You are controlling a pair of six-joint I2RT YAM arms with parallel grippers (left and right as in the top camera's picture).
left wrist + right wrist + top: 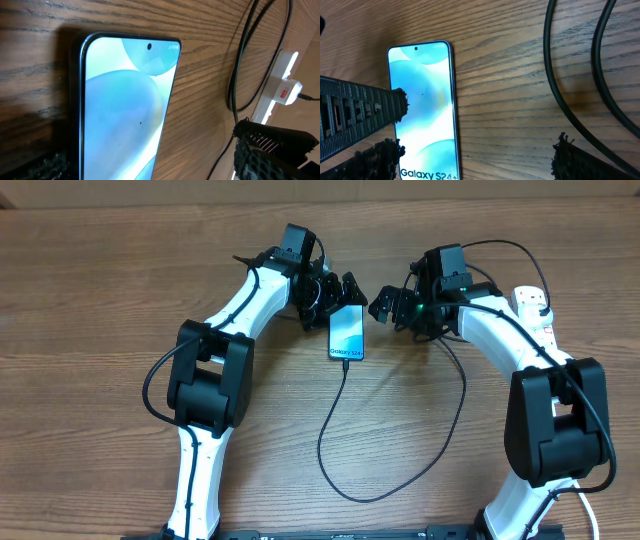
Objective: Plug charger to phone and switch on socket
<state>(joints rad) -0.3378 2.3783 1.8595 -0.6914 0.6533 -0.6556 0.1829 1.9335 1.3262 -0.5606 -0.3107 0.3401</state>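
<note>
Phone: flat on table, screen up, lit light blue, "Galaxy S24+" readable in right wrist view. Mid-table, between both arms.

Charger: thin black cable, one end at phone's bottom edge, looping toward near table edge, then curving back up on the right and passing under right arm. Seated in port or not: cannot tell.

Socket: white strip at far right, partly hidden behind right arm, well apart from phone. In left wrist view, white block with red mark sitting on it. Switch position unreadable.

Left gripper: over phone's top end, jaws spread wide, pinching nothing. In own view, phone lying between the two fingers, nearer the left one; contact not clear.

Right gripper: just right of phone's top, apart from it, jaws spread, empty. Pads low in own view over bare wood, two black cable runs above and right of them. Ribbed finger entering same view from left, overlapping phone's left edge.
</note>
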